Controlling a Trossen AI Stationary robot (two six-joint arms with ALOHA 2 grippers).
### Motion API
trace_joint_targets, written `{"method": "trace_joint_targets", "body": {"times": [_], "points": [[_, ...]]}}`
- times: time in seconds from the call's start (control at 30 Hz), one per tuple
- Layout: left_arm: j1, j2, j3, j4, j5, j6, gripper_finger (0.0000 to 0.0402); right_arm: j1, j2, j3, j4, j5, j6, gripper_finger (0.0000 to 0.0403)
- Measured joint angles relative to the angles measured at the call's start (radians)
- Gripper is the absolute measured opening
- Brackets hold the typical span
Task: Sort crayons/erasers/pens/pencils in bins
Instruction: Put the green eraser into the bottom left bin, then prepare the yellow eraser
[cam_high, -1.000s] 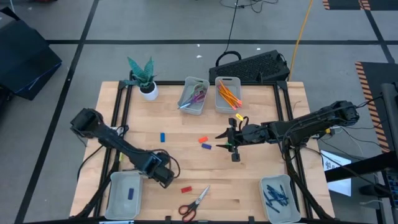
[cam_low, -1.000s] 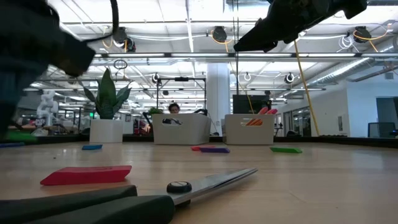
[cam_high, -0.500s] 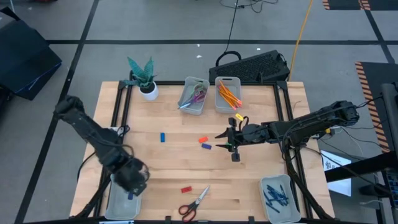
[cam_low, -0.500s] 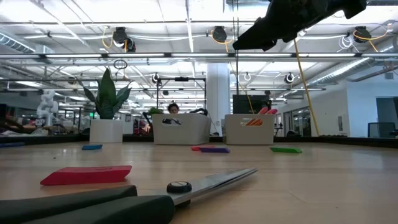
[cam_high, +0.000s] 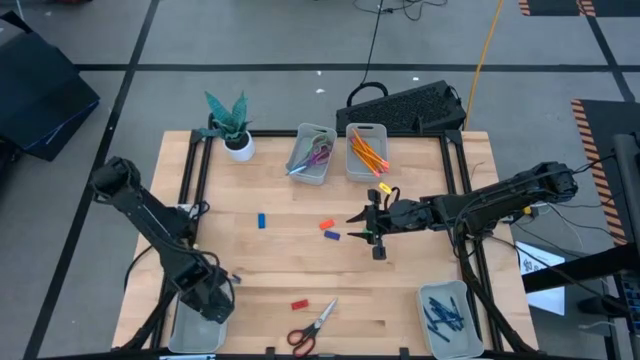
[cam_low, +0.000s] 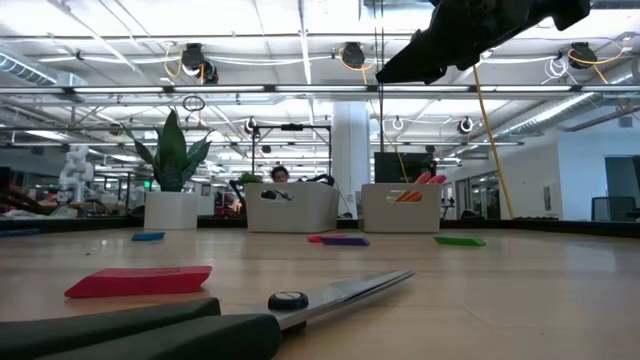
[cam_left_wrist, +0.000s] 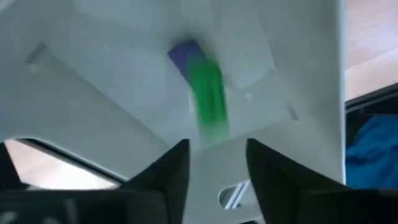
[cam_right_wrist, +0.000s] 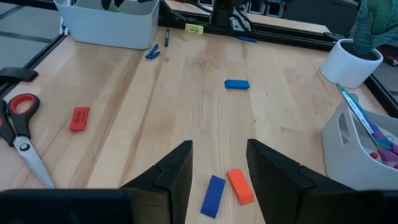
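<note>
With its fingers spread, the left gripper hangs over the near-left bin, a green eraser dropping or just landed beside a blue one, so the next move likely calls for lifting clear toward the red eraser on the bench, while the right gripper, fingers also spread, waits mid-bench.

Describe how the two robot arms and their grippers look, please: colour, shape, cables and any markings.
Both arms are black, made of tube-like segments with rounded joints. The left arm and the right arm each end in a gripper with two flat dark fingers. The right gripper carries a small green spot and a yellow tag beside it.
</note>
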Motion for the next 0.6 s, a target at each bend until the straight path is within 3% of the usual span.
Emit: {"method": "trace_joint_targets", "body": {"times": [0.17,0.3,0.43,0.53,0.6], "points": [[0.02,-0.001,0.054,-0.04,0.079,0.073,0.0203,-0.001,0.0,0.0,0.001,0.001,-0.033,0.0146],[0.063,-0.002,0.188,-0.257,0.072,0.212,0.0202,-0.016,0.0,0.0,0.015,0.006,-0.048,0.0146],[0.186,-0.003,0.297,-0.552,-0.064,0.499,0.0199,-0.04,0.0,0.0,0.041,0.028,-0.057,0.0146],[0.337,-0.003,0.317,-0.642,-0.149,0.773,0.0211,-0.061,0.0,0.0,0.039,0.029,-0.058,0.0152],[0.453,-0.002,0.292,-0.647,-0.152,0.943,0.0227,-0.07,0.0,0.0,0.027,0.028,-0.05,0.0159]]}}
